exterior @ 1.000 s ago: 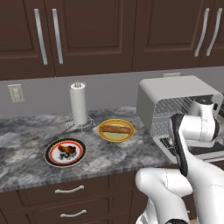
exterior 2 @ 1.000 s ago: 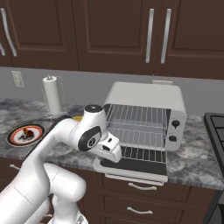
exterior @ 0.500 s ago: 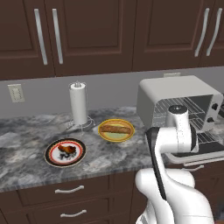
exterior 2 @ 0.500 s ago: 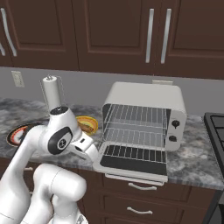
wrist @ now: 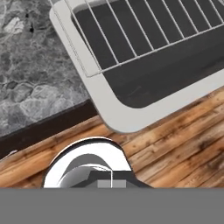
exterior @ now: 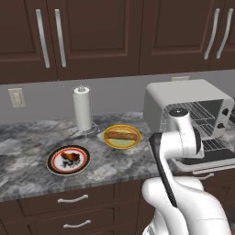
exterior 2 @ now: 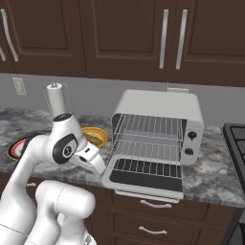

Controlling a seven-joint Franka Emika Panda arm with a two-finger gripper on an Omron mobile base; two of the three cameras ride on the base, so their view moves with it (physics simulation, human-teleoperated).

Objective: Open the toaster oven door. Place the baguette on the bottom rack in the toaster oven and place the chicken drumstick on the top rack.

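The toaster oven stands on the counter with its door folded down flat, white frame around dark glass. Inside are the top rack and the bottom rack, both bare. My gripper hangs shut and holding nothing just left of the door's front left corner, at the counter's edge. The baguette lies on a yellow plate. The chicken drumstick rests on a red-rimmed plate further left. My arm partly hides both plates in the right base view.
A paper towel roll stands behind the plates. Dark cabinets hang above, and drawers sit under the granite counter. A black stove edge is at the far right. Wood floor lies below the open door.
My arm has swung left, from in front of the oven's opening to beside the door's left corner. The door stays down, and the plates have not moved.
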